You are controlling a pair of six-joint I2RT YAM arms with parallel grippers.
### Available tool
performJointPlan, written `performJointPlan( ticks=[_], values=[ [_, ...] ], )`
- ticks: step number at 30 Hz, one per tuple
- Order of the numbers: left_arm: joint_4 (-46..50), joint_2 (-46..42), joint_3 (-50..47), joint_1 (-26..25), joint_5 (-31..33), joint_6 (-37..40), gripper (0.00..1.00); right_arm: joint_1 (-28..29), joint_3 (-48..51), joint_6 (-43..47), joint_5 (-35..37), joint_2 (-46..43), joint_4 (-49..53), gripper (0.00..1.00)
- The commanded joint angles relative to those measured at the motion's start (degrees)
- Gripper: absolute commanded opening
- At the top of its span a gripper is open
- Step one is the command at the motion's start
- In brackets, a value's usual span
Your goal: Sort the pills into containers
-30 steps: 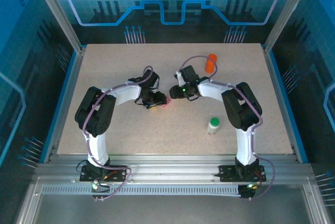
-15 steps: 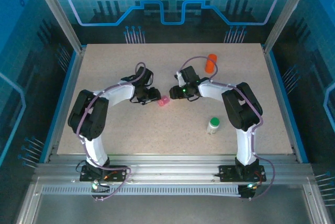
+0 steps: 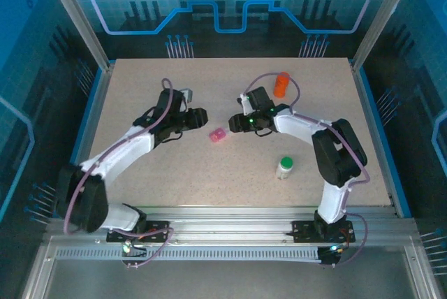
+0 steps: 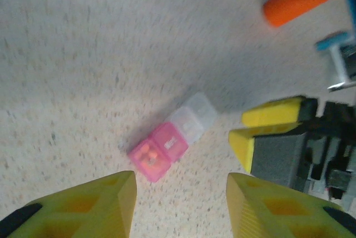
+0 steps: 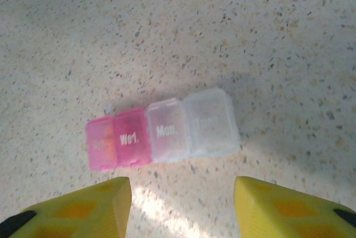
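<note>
Left fingers [image 4: 100, 207]: spread wide, empty. Pill box [image 4: 172, 138]: on the table [image 4: 83, 54], ahead of both sets of fingers, touching neither. Risk: light strip, pills [image 4: 146, 154] in the pink cell, lids possibly unlatched; a glancing finger could skid or spill it. Long axis diagonal, pink end nearest the left fingers, colourless end pointing away. Right fingers [image 5: 278, 207]: spread wide, empty; strip lies crosswise before them.

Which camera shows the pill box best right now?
Right wrist: the pill box lies full-length, lids facing the lens, labels partly readable. Left wrist shows it angled and blurrier; top external, as a small pink speck.
</note>
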State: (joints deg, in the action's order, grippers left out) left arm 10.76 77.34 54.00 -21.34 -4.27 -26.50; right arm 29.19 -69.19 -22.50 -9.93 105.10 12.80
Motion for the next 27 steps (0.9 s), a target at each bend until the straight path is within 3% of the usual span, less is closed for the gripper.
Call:
performJointPlan(
  ticks=[1, 3, 5, 7, 8, 12, 17, 22, 27],
  values=[
    [-10.53, -8.61, -6.54, -0.17, 7.22, 6.17, 0.49, 0.16, 2.18, 0.2, -0.25, -2.43, -0.78, 0.53],
    [-13.87, -13.36, -10.49, 0.06, 10.48, 8.23, 0.54, 0.34, 3.12, 0.22, -0.27, -2.75, -1.9, 0.52],
    [-18.38, -17.3, -14.59, 0.72, 13.97, 7.95, 0.74, 0.62, 3.68, 0.03, -0.25, -2.79, -2.91, 0.52],
    [-23.21, -19.85, -19.01, 2.66, 16.71, 2.85, 0.97, 0.94, 4.02, -0.59, -0.09, -2.55, -4.13, 0.52],
    [-25.7, -20.12, -20.59, 3.97, 14.99, 1.24, 0.99, 1.0, 4.06, -0.94, -0.16, -2.38, -4.65, 0.52],
    [-24.08, -16.61, -18.41, 5.08, 9.06, 1.91, 0.99, 1.46, 4.21, -1.58, -0.27, -2.23, -5.96, 0.51],
    [-22.21, -10.94, -14.94, 5.08, 6.28, 5.08, 0.99, 1.51, 5.38, -1.83, 1.36, -2.55, -6.78, 0.51],
    [-16.88, -3.35, -9.54, 4.25, 1.63, 9.83, 0.85, 1.48, 4.77, -3.76, 3.27, -0.11, -6.94, 0.5],
    [-15.96, 1.6, -9.52, -1.46, 5.52, 16.03, 0.81, 1.37, 5.39, -6.5, 1.8, 2.16, -11.36, 0.49]
  ],
)
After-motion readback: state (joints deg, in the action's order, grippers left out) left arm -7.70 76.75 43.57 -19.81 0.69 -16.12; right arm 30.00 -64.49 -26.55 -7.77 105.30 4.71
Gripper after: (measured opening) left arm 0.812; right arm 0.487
